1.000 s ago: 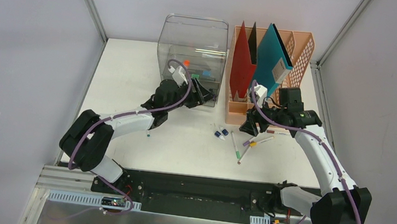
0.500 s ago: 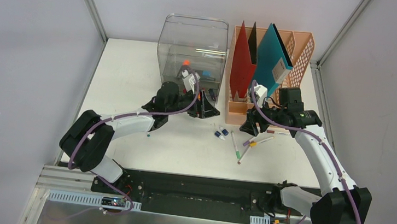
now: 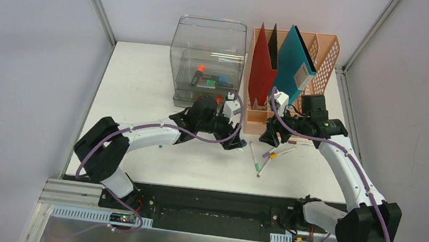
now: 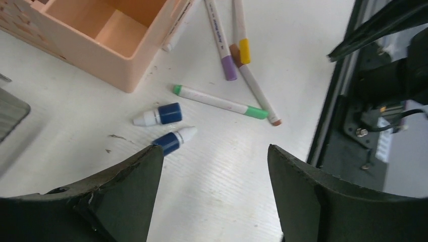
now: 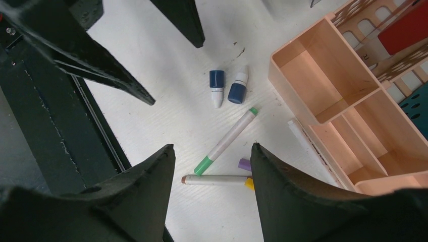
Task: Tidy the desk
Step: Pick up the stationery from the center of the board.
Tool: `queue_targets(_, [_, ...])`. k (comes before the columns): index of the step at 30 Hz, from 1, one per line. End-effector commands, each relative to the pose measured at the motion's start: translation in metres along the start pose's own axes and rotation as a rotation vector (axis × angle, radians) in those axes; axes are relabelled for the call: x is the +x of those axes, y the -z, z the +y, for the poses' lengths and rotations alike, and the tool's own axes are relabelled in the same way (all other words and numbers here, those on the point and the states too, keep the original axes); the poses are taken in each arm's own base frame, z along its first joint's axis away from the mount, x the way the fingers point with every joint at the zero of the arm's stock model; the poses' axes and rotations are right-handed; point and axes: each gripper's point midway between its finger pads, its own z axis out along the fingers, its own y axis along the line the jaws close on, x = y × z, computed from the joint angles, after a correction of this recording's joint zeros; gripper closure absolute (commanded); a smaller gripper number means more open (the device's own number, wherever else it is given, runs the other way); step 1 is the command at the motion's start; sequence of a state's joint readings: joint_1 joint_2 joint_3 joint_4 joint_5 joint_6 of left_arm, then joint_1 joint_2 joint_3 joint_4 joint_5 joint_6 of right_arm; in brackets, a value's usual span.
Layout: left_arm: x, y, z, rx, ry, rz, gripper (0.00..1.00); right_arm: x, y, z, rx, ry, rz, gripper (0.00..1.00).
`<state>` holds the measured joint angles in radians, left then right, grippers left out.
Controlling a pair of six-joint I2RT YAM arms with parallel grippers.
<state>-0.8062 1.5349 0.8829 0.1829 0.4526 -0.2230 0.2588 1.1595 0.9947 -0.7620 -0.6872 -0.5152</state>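
White desk [image 3: 139,81] lies under both arms; left gripper [image 4: 214,151] gapes empty over two blue-capped bottles [image 4: 164,114]; right gripper [image 5: 212,147], open and empty, over pens [image 5: 224,142]; arms so near may collide, scattering them.

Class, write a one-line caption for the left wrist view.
Two blue-capped bottles and loose pens lie on the white desk beside the peach rack.

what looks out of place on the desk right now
Several markers and two small blue-capped bottles lie scattered at odd angles on the desk in front of the peach rack, whose front compartments look empty. Nothing seems spilled or broken.
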Motion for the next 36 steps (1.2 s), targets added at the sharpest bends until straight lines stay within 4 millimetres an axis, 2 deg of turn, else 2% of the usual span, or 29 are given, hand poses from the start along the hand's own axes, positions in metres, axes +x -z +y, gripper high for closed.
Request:
queue_targets(1, [0.01,-0.012,0.011,0.047,-0.241,0.09,0.23,-0.007,0.003,-0.001,0.012,0.043,-0.024,0.4])
queue_targets(9, [0.027,-0.035,0.029,0.078,-0.32,0.257,0.31,-0.007,0.003,-0.001,0.011,0.042,-0.023,0.4])
queue_targets(15, [0.038,-0.045,0.031,0.13,-0.36,0.288,0.35,-0.007,0.003,-0.001,0.01,0.042,-0.022,0.4])
queue_targets(30, [0.056,-0.067,0.048,0.078,-0.434,0.343,0.36,-0.006,0.002,-0.001,0.008,0.039,-0.018,0.4])
queue_targets(36, [0.067,-0.069,0.057,0.003,-0.482,0.383,0.46,-0.006,0.003,-0.001,0.008,0.039,-0.019,0.4])
